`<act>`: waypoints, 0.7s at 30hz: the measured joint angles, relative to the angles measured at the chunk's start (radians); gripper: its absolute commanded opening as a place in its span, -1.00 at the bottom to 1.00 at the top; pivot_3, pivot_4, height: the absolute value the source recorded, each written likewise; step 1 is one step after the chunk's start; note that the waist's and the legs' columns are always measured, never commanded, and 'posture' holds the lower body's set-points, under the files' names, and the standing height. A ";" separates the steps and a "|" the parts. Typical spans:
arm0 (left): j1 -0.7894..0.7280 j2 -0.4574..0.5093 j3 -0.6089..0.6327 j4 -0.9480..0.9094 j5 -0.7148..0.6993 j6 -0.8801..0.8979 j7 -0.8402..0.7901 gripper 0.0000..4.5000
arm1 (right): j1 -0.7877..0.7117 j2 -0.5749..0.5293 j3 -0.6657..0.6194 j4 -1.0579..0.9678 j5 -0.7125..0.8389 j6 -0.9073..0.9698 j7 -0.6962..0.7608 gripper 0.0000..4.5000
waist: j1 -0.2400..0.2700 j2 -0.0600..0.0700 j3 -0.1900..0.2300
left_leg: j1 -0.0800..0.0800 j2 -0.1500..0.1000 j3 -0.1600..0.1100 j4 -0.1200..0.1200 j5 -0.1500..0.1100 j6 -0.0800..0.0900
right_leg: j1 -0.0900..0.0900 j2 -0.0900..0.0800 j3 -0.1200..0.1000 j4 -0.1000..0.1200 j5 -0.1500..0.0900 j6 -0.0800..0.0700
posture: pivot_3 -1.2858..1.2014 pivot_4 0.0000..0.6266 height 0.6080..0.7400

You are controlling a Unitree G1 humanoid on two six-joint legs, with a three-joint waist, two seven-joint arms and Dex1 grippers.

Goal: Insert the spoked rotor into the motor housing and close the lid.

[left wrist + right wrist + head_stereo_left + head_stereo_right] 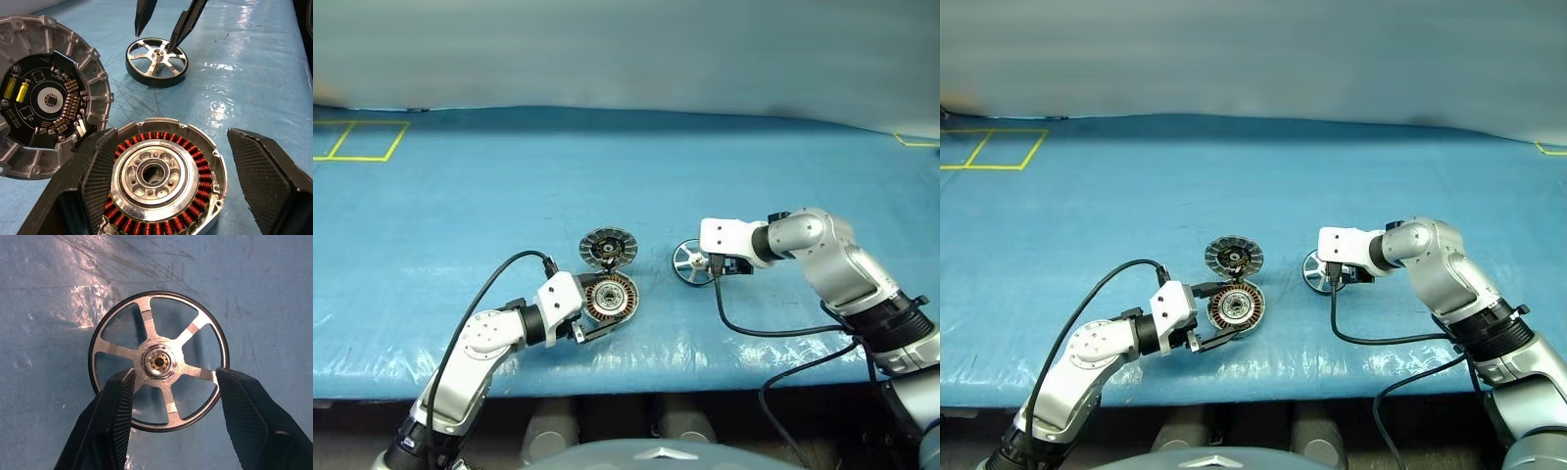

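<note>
The right gripper (pixel 171 382) hangs over the spoked rotor (pixel 159 361) with its two black fingers spread apart, one tip inside the rim beside the hub and the other at the rim's edge; whether they press on the wheel cannot be told. The rotor lies flat on the blue table cover (pixel 489 186), right of centre. Well to its left, the left gripper (pixel 161 186) stands wide, its fingers on either side of the motor housing (pixel 161 171): one finger (pixel 93 181) lies against the housing's rim, while the other (pixel 269 176) stands off from it with blue cover showing between. The housing sits open side up, its ring of copper windings around a silver centre. The lid (pixel 46 98) is swung open on the far side of the housing, joined at its edge and propped up, its inner face with a black circuit board turned toward the robot.
</note>
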 measured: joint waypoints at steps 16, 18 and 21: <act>0.005 -0.006 -0.002 0.000 0.006 0.001 0.009 0.70 | 0.000 0.044 0.042 0.099 -0.103 -0.087 -0.011 0.24 | 0.002 0.000 0.000 | 0.000 0.000 0.000 0.000 0.000 0.000 | 0.001 0.000 0.000 0.000 0.000 0.000 | 0.03 -0.52 1.00; 0.006 -0.006 -0.002 0.000 0.006 0.001 0.012 0.70 | 0.000 0.045 0.042 0.105 -0.108 -0.095 -0.011 0.16 | 0.002 0.000 0.000 | 0.000 0.000 0.000 0.000 0.000 0.000 | 0.001 0.000 0.000 0.000 0.000 0.000 | 0.03 -0.52 1.00; 0.007 -0.006 -0.002 0.000 0.006 0.001 0.013 0.70 | 0.000 0.049 0.035 0.107 -0.111 -0.106 -0.011 -0.13 | 0.002 0.000 0.000 | 0.001 0.000 0.000 0.000 0.000 0.000 | 0.002 0.000 0.000 0.000 0.000 0.000 | 0.03 -0.52 1.00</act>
